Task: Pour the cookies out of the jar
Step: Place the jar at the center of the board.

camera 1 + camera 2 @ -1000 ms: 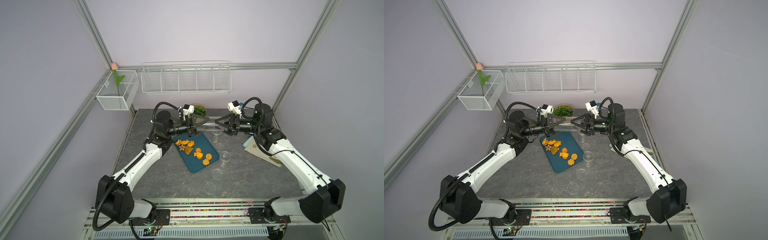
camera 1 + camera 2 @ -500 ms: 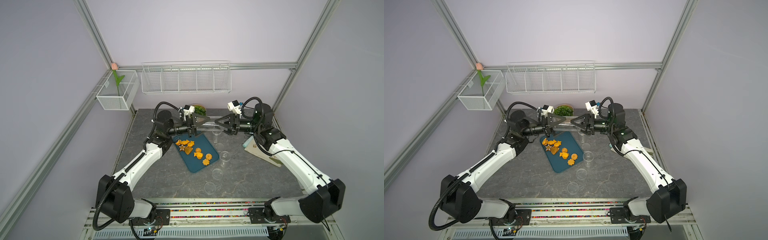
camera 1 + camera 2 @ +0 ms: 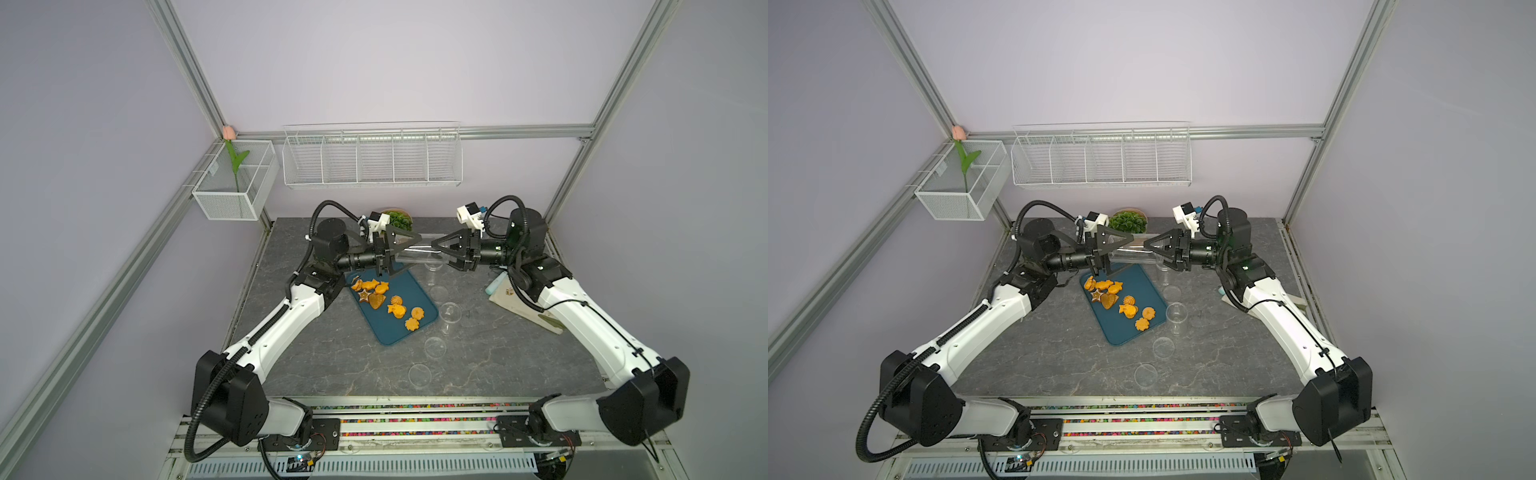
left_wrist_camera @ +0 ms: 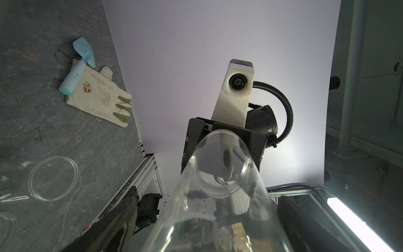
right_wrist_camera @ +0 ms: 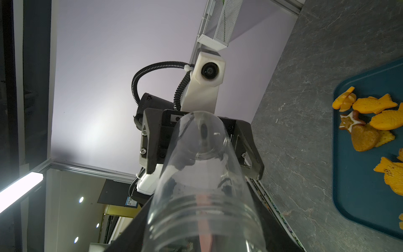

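The cookies (image 3: 376,300) (image 3: 1108,300) lie scattered on a teal tray (image 3: 415,291) (image 3: 1142,286) near the middle of the grey table (image 3: 311,353). They are orange-golden fish, flowers, a heart and an iced star, most of them bunched toward the tray's 11 o'clock corner. The right wrist view shows them (image 5: 364,137) lying flat on the tray (image 5: 359,196).

At 12 o'clock from the tray, above its far end, a clear jar (image 3: 419,255) (image 3: 1133,253) hangs on its side, its length running from 9 to 3 o'clock. The right gripper (image 3: 440,254) (image 3: 1154,254) is clamped on the threaded neck end. The left gripper (image 3: 411,254) (image 3: 1121,254) has its jaws spread wide around the other end. In the left wrist view a gap shows between its fingers (image 4: 122,213) and the glass.

From 3 to 5 o'clock of the tray, clear cups (image 3: 451,311) and round lids stand in a loose line. Farther out at 3 o'clock a white glove (image 3: 519,307) (image 4: 98,96) lies flat, with a light-blue tool (image 4: 74,83) resting on its cuff. At the table's 12 o'clock edge sits a small green plant (image 3: 399,218) (image 3: 1127,222).
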`<action>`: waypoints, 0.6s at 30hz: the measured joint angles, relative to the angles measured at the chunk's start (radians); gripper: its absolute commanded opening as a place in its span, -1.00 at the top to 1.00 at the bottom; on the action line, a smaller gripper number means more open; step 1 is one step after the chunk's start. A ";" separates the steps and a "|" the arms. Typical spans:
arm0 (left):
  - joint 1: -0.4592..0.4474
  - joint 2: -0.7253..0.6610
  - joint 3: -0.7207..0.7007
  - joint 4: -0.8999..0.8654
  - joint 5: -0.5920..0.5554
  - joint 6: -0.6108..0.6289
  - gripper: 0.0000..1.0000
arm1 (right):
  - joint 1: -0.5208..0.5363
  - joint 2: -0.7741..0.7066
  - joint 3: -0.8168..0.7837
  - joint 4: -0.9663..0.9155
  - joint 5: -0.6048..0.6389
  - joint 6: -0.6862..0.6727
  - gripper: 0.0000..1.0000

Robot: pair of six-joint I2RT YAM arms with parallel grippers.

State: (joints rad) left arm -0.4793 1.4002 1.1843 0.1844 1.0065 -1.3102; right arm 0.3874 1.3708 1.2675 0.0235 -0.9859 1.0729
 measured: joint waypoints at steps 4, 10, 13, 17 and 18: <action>0.018 -0.021 0.009 -0.094 -0.031 0.059 -1.00 | -0.016 -0.002 0.000 -0.008 -0.005 -0.004 -0.22; 0.032 -0.062 0.010 -0.220 -0.074 0.133 -1.00 | -0.039 -0.006 0.000 -0.036 -0.012 -0.015 -0.22; 0.051 -0.094 0.010 -0.289 -0.100 0.166 -1.00 | -0.048 -0.008 0.005 -0.069 -0.020 -0.031 -0.22; 0.118 -0.183 0.011 -0.475 -0.218 0.248 -1.00 | -0.057 -0.008 0.042 -0.168 -0.028 -0.081 -0.22; 0.140 -0.219 0.013 -0.541 -0.271 0.274 -1.00 | -0.058 -0.009 0.055 -0.193 -0.029 -0.095 -0.22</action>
State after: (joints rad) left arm -0.3397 1.1816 1.1973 -0.3561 0.7353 -1.0367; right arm 0.3294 1.3621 1.3224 -0.1696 -1.0145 0.9779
